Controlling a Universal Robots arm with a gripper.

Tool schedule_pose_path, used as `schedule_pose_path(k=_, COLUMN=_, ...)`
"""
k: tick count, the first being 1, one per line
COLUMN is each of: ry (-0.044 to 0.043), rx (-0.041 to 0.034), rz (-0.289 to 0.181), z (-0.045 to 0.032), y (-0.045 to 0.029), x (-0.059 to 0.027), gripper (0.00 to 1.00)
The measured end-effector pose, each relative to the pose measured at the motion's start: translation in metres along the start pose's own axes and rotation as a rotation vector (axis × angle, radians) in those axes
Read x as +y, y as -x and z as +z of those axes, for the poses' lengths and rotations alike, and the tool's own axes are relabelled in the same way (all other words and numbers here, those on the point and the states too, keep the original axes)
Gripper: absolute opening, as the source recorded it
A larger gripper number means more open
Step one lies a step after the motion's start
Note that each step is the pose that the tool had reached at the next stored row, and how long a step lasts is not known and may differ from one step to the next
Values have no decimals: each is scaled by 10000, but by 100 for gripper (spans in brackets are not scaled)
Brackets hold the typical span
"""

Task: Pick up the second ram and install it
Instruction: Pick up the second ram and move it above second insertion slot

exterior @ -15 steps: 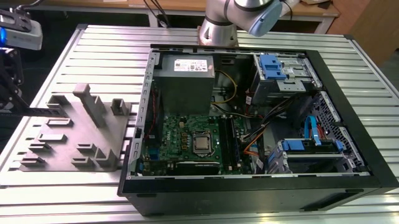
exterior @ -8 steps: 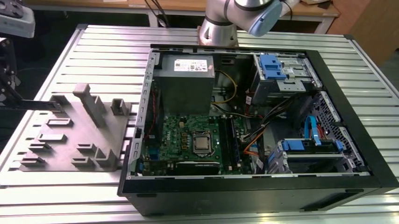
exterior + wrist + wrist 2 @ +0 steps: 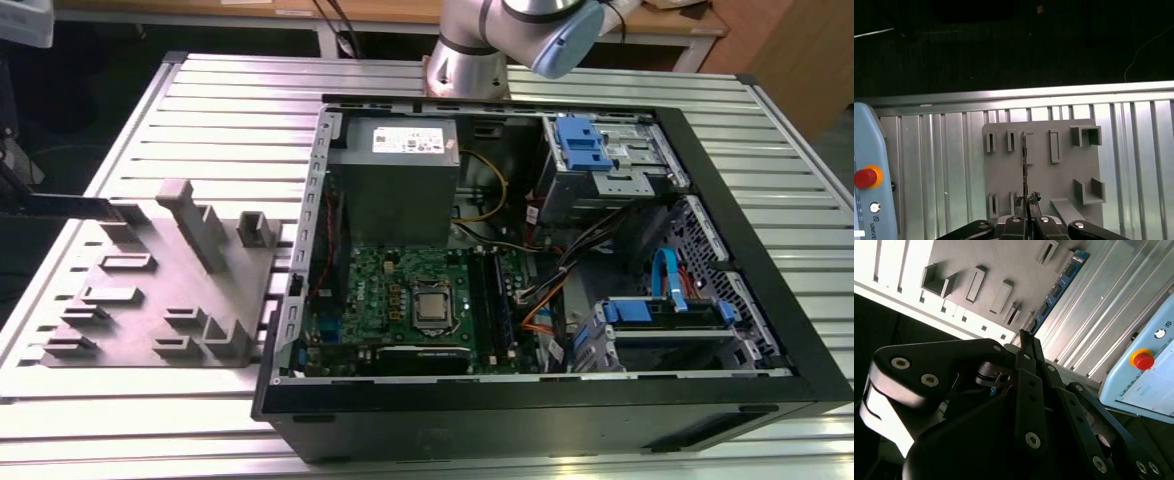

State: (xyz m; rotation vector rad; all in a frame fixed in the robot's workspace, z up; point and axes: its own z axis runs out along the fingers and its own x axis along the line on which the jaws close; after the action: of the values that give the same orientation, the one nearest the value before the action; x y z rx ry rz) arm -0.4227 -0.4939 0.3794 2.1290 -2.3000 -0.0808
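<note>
The second ram (image 3: 1059, 287), a narrow bluish-green stick with dark chips, is seen over the grey holder plate (image 3: 954, 255). In the first wrist view it is met edge-on (image 3: 1025, 170) as a thin dark line in step with one of the plate's narrow slots. Its near end is taken between the tips of the pincer (image 3: 1024, 337), which is drawn narrow onto it in both wrist views (image 3: 1026, 216). The stick is not seated in a slot but raised clear of it. The holder plate (image 3: 1004, 175) is laid on the slatted aluminium bench (image 3: 954, 150), close to a bench edge with dark floor beyond it. A pale blue teach pendant (image 3: 866, 165) with a red stop button (image 3: 865, 177) is set well apart from the plate. Some lettering is carried on the pendant. In the exterior view the plate (image 3: 147, 290) is placed toward the bench's edge at the exterior view's left, just beside the open computer case (image 3: 761, 250). Inside the case a grey power supply (image 3: 400, 190) is marked with a white label (image 3: 411, 140) whose print is too small to be read, and a green motherboard (image 3: 400, 300) is fitted next to it. The arm (image 3: 534, 25) is seen past the case, at the far edge of the bench (image 3: 240, 90).
</note>
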Motion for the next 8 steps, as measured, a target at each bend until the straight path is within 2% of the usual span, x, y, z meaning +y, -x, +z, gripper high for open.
schedule_pose_path(k=8, ry=4, rx=-101, rz=-3, z=-210, y=16, x=10, gripper=10)
